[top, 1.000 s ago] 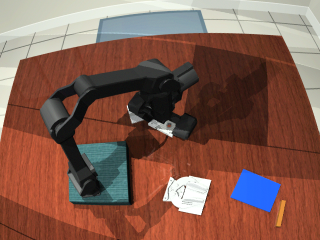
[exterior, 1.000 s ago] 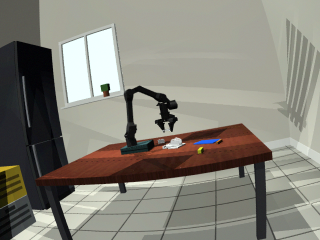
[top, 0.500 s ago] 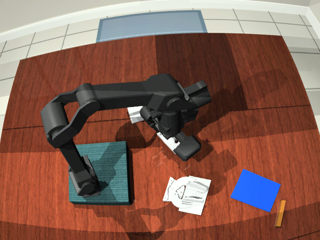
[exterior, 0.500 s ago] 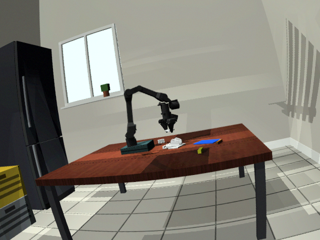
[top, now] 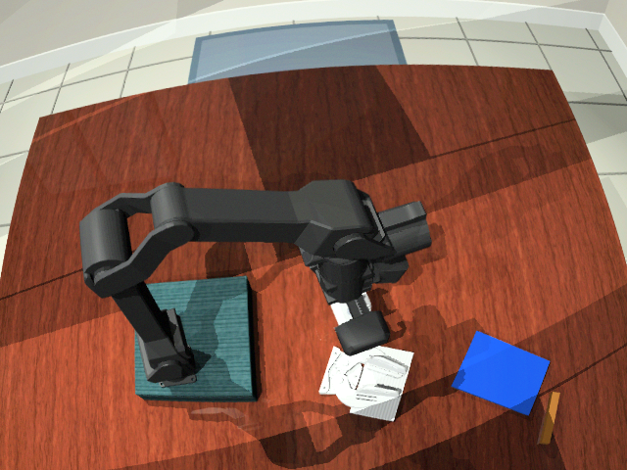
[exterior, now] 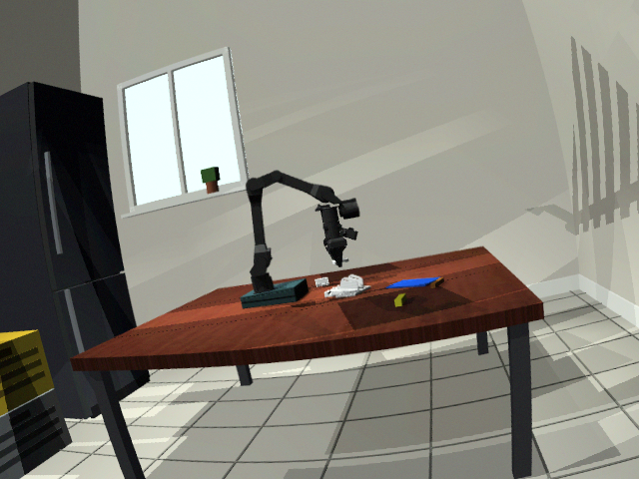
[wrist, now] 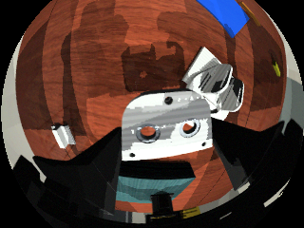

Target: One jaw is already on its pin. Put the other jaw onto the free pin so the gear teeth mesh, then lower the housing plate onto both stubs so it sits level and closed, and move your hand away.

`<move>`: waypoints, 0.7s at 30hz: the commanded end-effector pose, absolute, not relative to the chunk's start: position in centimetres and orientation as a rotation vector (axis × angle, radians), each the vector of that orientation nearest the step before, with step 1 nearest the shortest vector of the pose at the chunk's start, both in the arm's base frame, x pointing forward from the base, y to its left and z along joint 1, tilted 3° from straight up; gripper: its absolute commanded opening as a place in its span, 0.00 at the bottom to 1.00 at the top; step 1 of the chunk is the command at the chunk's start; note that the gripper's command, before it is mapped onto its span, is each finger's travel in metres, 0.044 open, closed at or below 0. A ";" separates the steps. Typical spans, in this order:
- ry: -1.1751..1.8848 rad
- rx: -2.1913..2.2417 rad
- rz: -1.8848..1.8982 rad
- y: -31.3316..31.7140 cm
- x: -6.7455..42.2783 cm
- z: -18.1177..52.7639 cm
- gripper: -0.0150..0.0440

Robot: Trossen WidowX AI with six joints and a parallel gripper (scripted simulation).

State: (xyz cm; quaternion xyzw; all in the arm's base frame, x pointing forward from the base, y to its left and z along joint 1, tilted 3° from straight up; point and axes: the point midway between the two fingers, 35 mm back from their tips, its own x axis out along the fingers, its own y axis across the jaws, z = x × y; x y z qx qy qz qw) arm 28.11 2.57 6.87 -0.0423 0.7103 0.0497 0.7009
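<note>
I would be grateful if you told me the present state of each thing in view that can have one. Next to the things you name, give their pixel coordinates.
Gripper (top: 349, 323) (exterior: 338, 263) (wrist: 165, 125): shut on the housing plate, raised above the table.
Housing plate (wrist: 166, 113): held, not on the stubs.
White assembly (top: 379, 387) (exterior: 350, 285) (wrist: 201, 71): on the table, uncovered.
Blue panel (top: 501, 373) (exterior: 413, 282) (wrist: 228, 16): lying flat.
Window (exterior: 149, 144): whether latched, cannot tell.
</note>
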 end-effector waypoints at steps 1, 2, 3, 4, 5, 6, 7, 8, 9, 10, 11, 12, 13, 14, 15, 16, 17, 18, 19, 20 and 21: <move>1.584 -0.021 0.030 1.1 27.9 6.8 0.85; 1.585 -0.004 0.012 0.8 27.8 6.8 0.85; 1.585 0.014 -0.006 0.5 27.8 6.8 0.85; 1.585 0.031 -0.024 0.2 27.8 6.8 0.85; 1.585 0.048 -0.043 -0.2 27.7 6.8 0.85; 1.585 0.066 -0.061 -0.5 27.7 6.8 0.85; 1.584 0.083 -0.079 -0.8 27.6 6.8 0.85; 1.584 0.101 -0.097 -1.1 27.6 6.8 0.85; 1.583 0.118 -0.115 -1.4 27.5 6.8 0.85; 1.582 0.135 -0.133 -1.8 27.4 6.8 0.85; 1.581 0.153 -0.151 -2.1 27.4 6.8 0.85; 1.580 0.170 -0.170 -2.4 27.3 6.7 0.85; 1.579 0.188 -0.188 -2.7 27.2 6.7 0.85; 1.578 0.205 -0.206 -3.0 27.1 6.7 0.85; 1.576 0.222 -0.224 -3.3 27.1 6.7 0.85; 1.575 0.240 -0.242 -3.6 27.0 6.7 0.85; 1.573 0.257 -0.260 -3.9 26.9 6.7 0.85; 1.571 0.275 -0.279 -4.2 26.8 6.7 0.85; 1.569 0.292 -0.297 -4.5 26.7 6.7 0.85; 1.567 0.309 -0.315 -4.8 26.6 6.7 0.85; 1.564 0.327 -0.333 -5.1 26.5 6.7 0.85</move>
